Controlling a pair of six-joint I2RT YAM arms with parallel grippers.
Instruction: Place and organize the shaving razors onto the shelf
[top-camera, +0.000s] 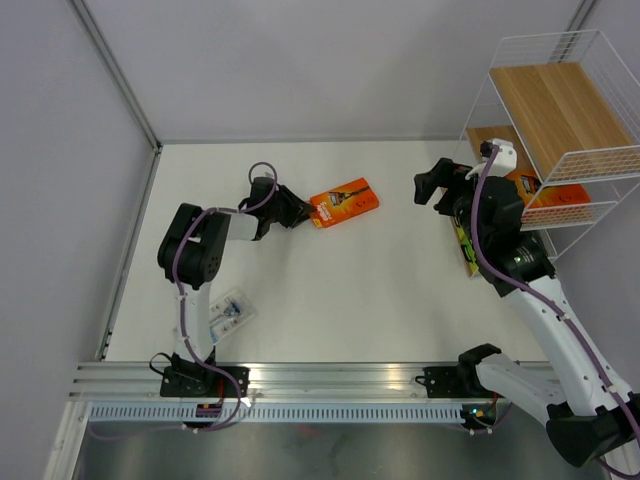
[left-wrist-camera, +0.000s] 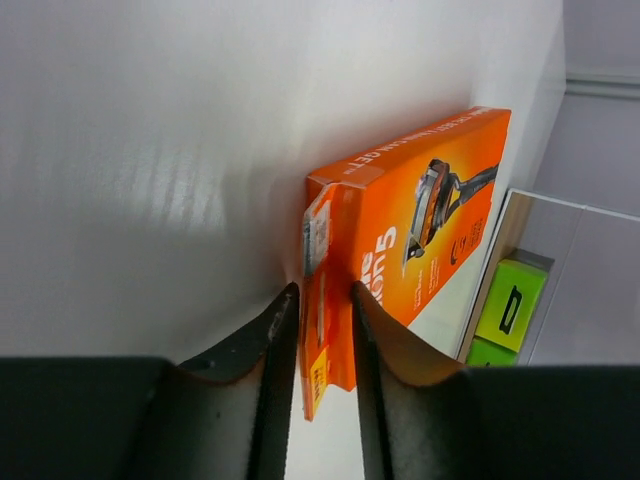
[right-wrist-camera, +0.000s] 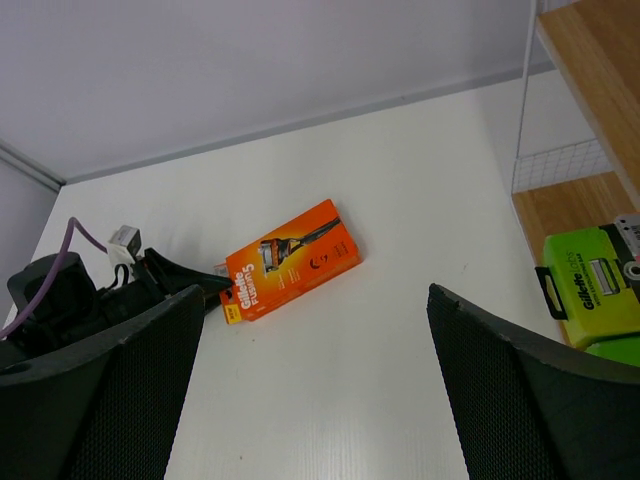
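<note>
Orange razor pack (right-wrist-camera: 292, 259): Gillette Fusion5

Bright orange razor pack (top-camera: 344, 202), lime-green pack (right-wrist-camera: 590, 285), white-wire light-wood shelf (top-camera: 556, 105), white table (top-camera: 350, 300).

Orange pack (top-camera: 344, 203) at left jaws

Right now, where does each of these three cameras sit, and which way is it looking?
Top external: above and behind the arms, looking down on the white table; both arms show.
Left wrist: on the left arm, looking along the left claw pinching a flat orange razor pack.
Right wrist: on the right arm, looking across the table past the open right claw toward the left arm.
Shared: all three show that orange pack.
</note>
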